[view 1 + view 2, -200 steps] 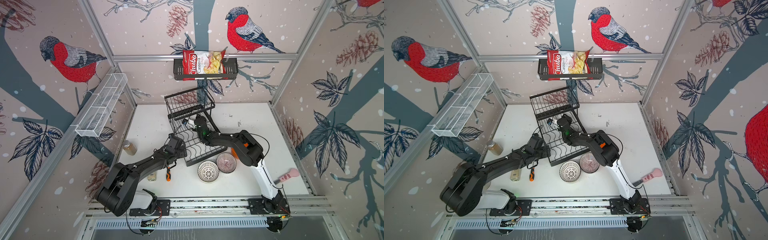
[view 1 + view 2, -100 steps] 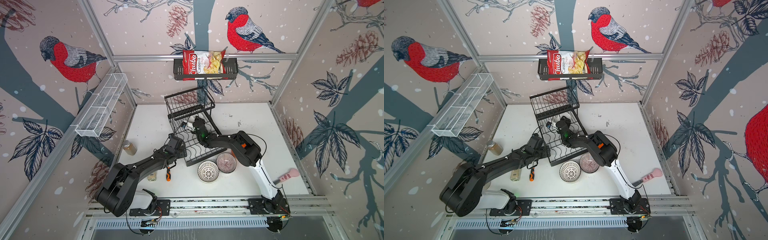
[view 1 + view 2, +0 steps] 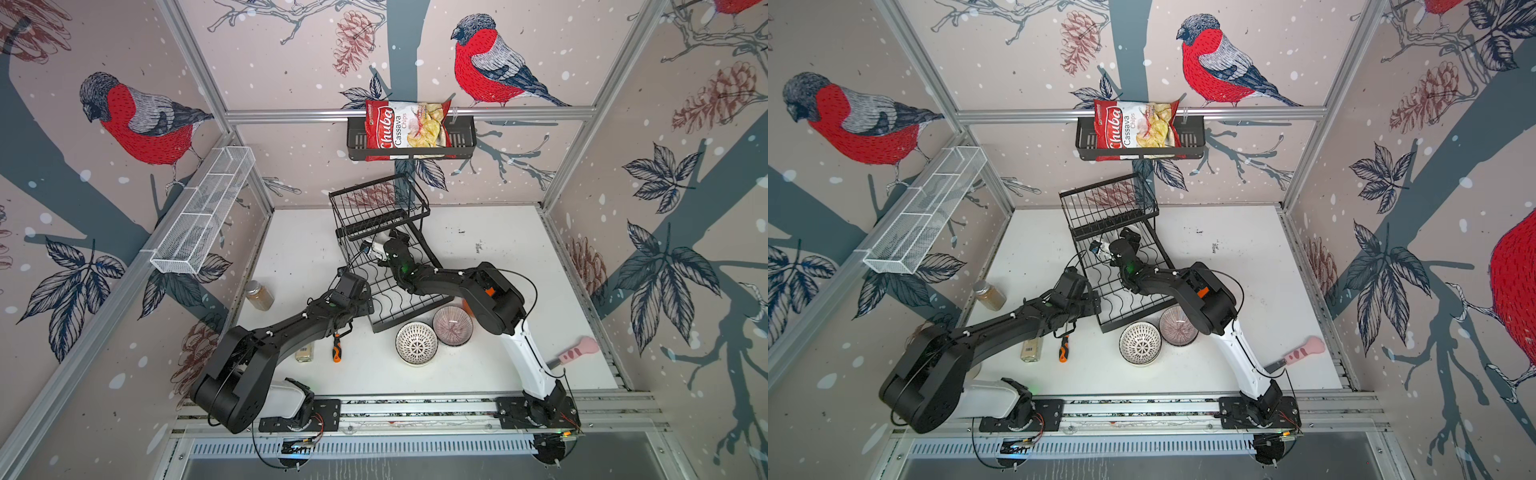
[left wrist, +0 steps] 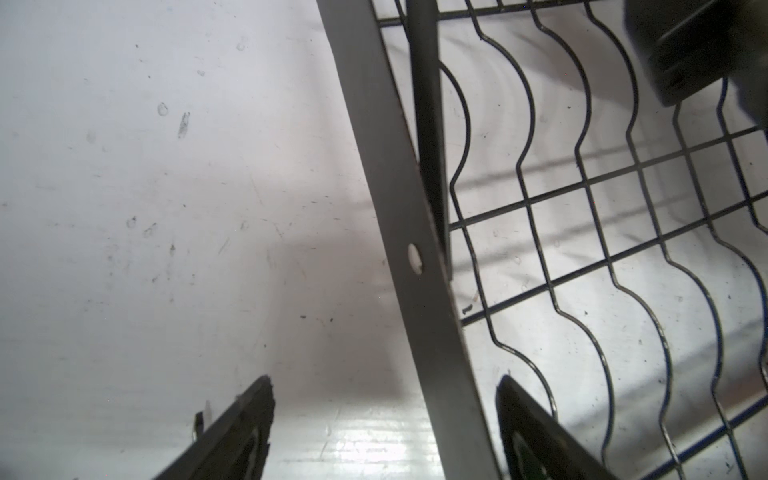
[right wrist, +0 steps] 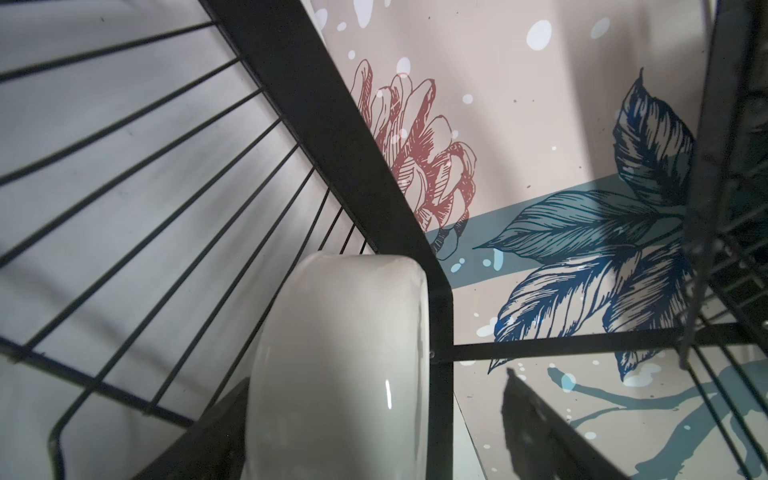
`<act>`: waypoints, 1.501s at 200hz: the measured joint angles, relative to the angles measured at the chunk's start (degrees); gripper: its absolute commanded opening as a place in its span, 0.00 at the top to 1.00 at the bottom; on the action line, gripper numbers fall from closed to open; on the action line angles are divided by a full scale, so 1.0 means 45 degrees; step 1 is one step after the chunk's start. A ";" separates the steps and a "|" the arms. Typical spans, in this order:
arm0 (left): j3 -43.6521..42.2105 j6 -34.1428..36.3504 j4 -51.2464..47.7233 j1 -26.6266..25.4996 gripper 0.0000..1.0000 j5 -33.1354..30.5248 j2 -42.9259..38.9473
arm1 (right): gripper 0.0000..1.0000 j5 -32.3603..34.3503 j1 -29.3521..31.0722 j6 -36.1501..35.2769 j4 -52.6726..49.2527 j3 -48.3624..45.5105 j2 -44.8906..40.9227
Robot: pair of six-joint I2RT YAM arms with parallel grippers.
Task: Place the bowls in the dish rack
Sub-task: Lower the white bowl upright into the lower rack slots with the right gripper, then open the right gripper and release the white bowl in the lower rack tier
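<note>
R gripper: jaws apart, white bowl on edge betw. them, inside rack. L gripper: apart, astride rack rail. Patterned bowl, purple bowl well nearer the base than R gripper, on table; not loaded.

Table, dish rack, patterned bowl, striped bowl

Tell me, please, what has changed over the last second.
The right gripper opened its jaws and let go of the white bowl, which stands on edge in the rack. The left gripper stays open astride the rack's rail; the black-and-white bowl and purple bowl have not moved.
</note>
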 measured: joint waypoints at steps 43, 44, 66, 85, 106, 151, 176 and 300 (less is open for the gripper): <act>-0.0029 0.0000 0.0000 0.0000 0.17 -0.0039 -0.0053 | 0.06 -0.0593 0.0015 0.0918 -0.0646 -0.0199 -0.0491; -0.0029 0.0000 0.0000 0.0000 0.17 -0.0039 -0.0053 | 0.06 -0.0602 0.0015 0.0923 -0.0651 -0.0199 -0.0495; -0.0029 0.0005 0.0000 0.0000 0.17 -0.0044 -0.0053 | 0.05 -0.0826 0.0049 0.1209 -0.0879 -0.0233 -0.0525; -0.0029 0.0005 0.0000 0.0000 0.17 -0.0049 -0.0053 | 0.05 -0.0899 0.0102 0.1307 -0.1054 -0.0257 -0.0525; -0.0029 0.0005 0.0000 0.0000 0.17 -0.0053 -0.0053 | 0.04 -0.1098 0.0131 0.1559 -0.1141 -0.0272 -0.0525; -0.0049 0.0005 0.0005 0.0000 0.17 -0.0078 -0.0053 | 0.04 -0.1574 -0.0117 0.2268 -0.1452 -0.0112 -0.0568; -0.0049 0.0005 0.0010 0.0000 0.17 -0.0078 -0.0053 | 0.04 -0.2142 -0.0146 0.2696 -0.1588 0.0243 -0.0559; -0.0053 0.0000 0.0015 0.0000 0.17 -0.0078 -0.0053 | 0.04 -0.1661 -0.0544 0.4303 -0.1141 0.1030 0.0461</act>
